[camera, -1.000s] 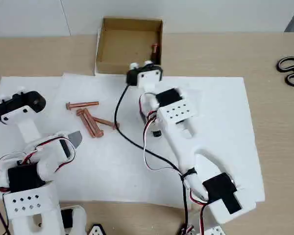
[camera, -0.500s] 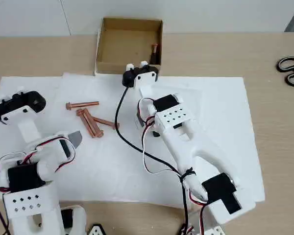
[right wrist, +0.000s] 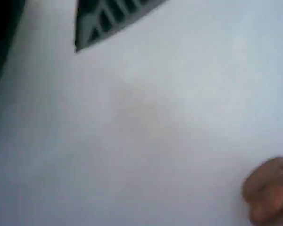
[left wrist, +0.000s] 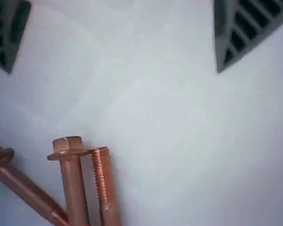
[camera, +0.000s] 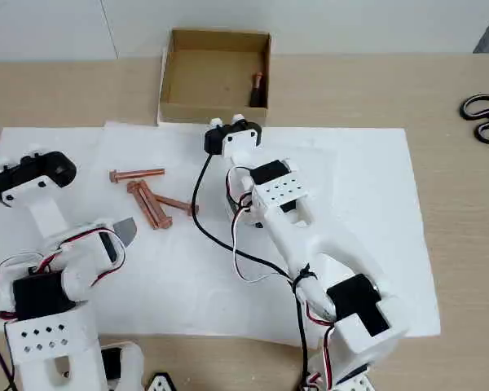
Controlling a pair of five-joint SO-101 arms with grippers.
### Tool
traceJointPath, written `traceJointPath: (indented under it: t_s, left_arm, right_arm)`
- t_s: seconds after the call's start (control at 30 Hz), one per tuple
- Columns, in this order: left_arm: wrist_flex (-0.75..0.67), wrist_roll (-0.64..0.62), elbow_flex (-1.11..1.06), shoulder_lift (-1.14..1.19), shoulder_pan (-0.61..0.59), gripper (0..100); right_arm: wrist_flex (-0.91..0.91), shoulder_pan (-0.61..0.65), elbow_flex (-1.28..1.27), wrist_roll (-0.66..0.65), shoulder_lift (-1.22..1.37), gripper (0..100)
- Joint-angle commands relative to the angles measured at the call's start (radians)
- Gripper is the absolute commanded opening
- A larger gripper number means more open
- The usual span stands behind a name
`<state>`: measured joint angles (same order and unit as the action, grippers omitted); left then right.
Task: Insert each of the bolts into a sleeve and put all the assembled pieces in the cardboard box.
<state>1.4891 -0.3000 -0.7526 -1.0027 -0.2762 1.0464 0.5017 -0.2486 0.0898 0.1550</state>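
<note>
left gripper (left wrist: 114, 52) gapes empty above the bolts (left wrist: 80, 183), likely for a pick; right gripper (right wrist: 47, 52), nearer the cardboard box (camera: 220, 33), also gapes empty

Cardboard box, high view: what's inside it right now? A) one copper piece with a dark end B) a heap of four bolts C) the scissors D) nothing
A: a single copper piece with a dark end lies inside the cardboard box against one side wall, while the loose bolts lie out on the white paper.
</note>
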Motion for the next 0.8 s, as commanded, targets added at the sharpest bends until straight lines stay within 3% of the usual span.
traceJointPath:
  t_s: [0.0, 0.77]
  left_arm:
    - [-0.003, 0.006, 0.041, -0.012, -0.003, 26]
    - [-0.003, 0.006, 0.041, -0.012, -0.003, 26]
  right_arm:
    - [-0.01, 0.005, 0.012, 0.011, -0.002, 21.5]
    - [-0.058, 0.001, 0.034, 0.011, 0.085, 21.5]
